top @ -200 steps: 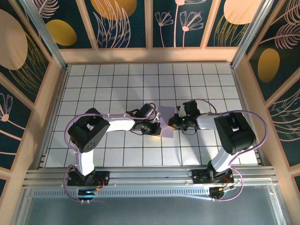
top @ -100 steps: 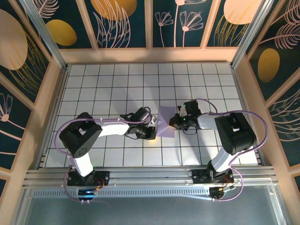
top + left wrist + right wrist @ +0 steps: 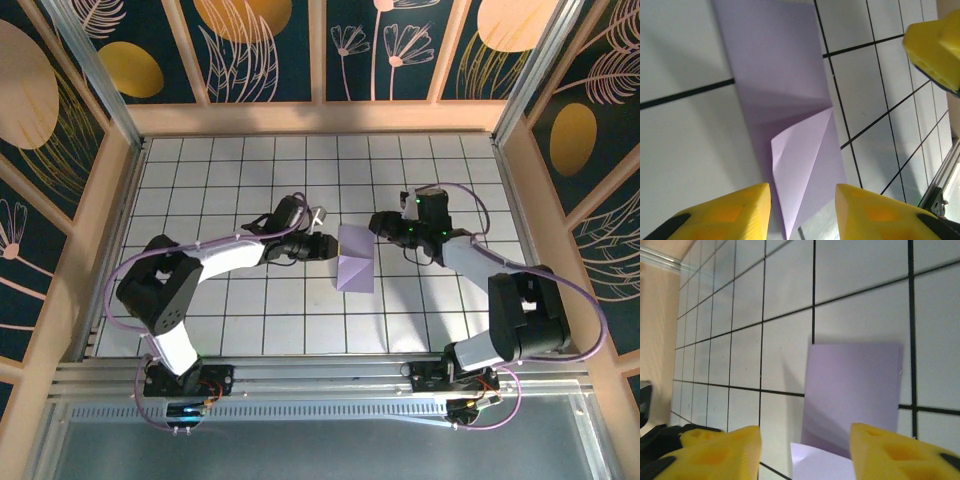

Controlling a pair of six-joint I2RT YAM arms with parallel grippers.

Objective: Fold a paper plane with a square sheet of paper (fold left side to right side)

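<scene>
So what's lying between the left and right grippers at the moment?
The folded lavender paper sheet, lying on the white grid table. Its far end sits between the open left gripper and the open right gripper, as the top external view shows.

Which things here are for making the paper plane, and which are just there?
For the job: the folded lavender square sheet of paper, the yellow-fingered left gripper, the yellow-fingered right gripper.
Just there: the white grid-tiled table, the dark blue flower-painted wall panels.
</scene>
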